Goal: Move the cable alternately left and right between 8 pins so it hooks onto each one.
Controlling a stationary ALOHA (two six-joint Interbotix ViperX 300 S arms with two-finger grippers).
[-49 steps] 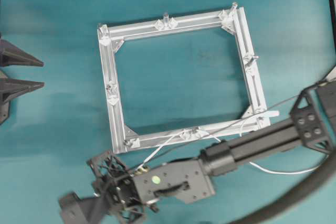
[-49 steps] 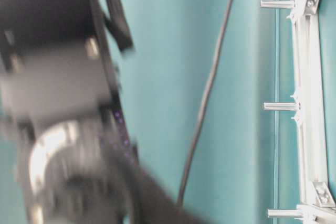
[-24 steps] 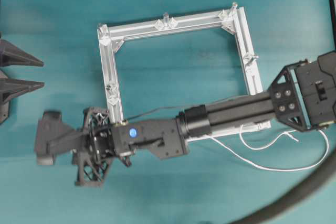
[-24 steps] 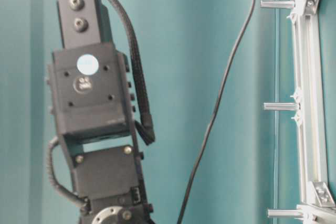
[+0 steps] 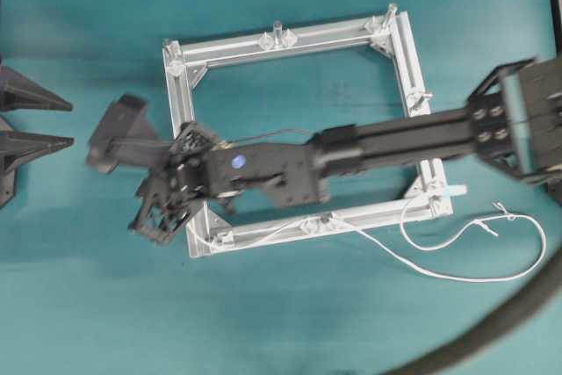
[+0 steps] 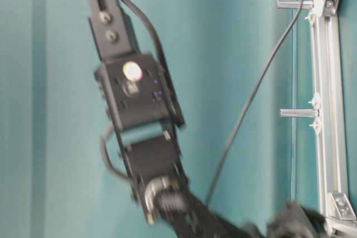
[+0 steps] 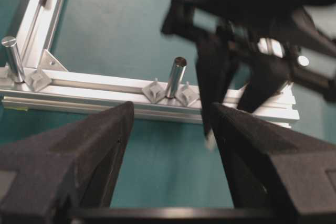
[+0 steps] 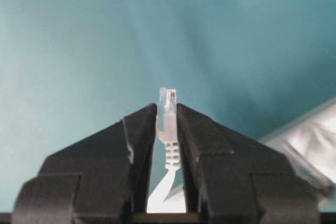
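Your right gripper (image 8: pixel 167 116) is clenched on the cable (image 5: pixel 457 277), pinching the connector plug (image 8: pixel 168 103) at one end; the clear tip pokes out just past the fingertips (image 8: pixel 142 124) in the right wrist view. Overhead, that arm reaches across the silver frame (image 5: pixel 290 41) from the right, with the gripper sitting over the frame's left bar near the lower-left corner.

The cable runs along the frame's bottom bar, from the lower-left corner bracket through the mid-bar pin (image 5: pixel 327 218), then drops off onto the teal table (image 5: pixel 290 322). From there it loops loosely out to the right and curls back toward the bottom-right corner of the frame, where the other end lies. You can't tell from these views whether it's truly hooked on the pins.

Your left gripper (image 7: pixel 173 129) is released, jaws wide apart with nothing between them, parked at the left edge of the overhead view, well apart from the frame. Its camera looks at the frame's left bar and two upright pins (image 7: pixel 175 77). The table-level view is blurred.
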